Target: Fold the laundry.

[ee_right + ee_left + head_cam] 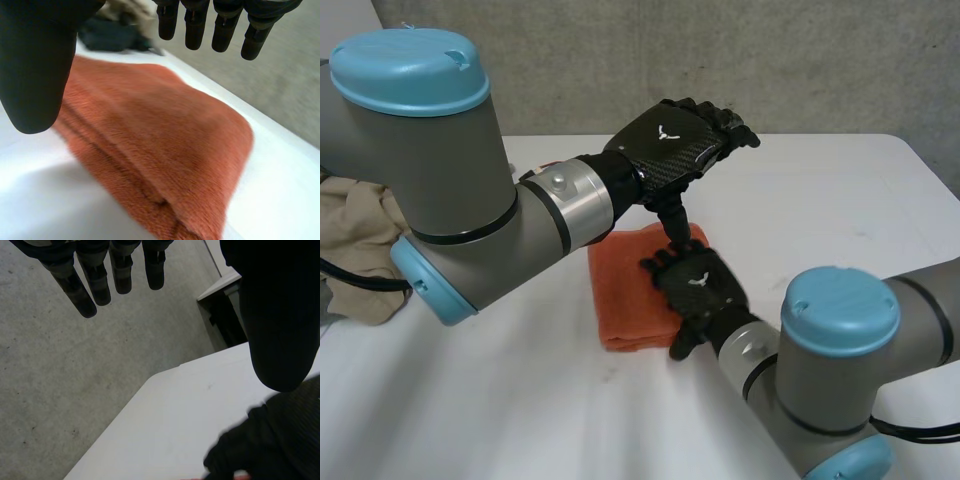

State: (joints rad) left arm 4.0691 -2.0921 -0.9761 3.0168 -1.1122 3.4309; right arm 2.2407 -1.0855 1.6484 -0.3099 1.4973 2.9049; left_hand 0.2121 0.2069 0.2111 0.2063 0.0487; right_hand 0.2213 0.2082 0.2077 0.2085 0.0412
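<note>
Folded orange towel (625, 295) lay under right hand (702, 288), fingers relaxed, grasping nothing. Left hand (675, 140) hung above, fingers straight, empty. Fold looked unfinished; next likely called for right hand to keep working the towel.

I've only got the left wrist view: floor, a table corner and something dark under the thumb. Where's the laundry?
Observer: A folded orange towel lies in the middle of the table, below the raised left hand.
Operator: And the dark thing under my thumb?
Observer: That is the right hand. It is over the towel's right side with its fingers straight, and its own wrist view shows the towel under its palm.
Operator: Anything else to fold?
Observer: A crumpled beige cloth pile sits at the table's left side, apart from the towel.
</note>
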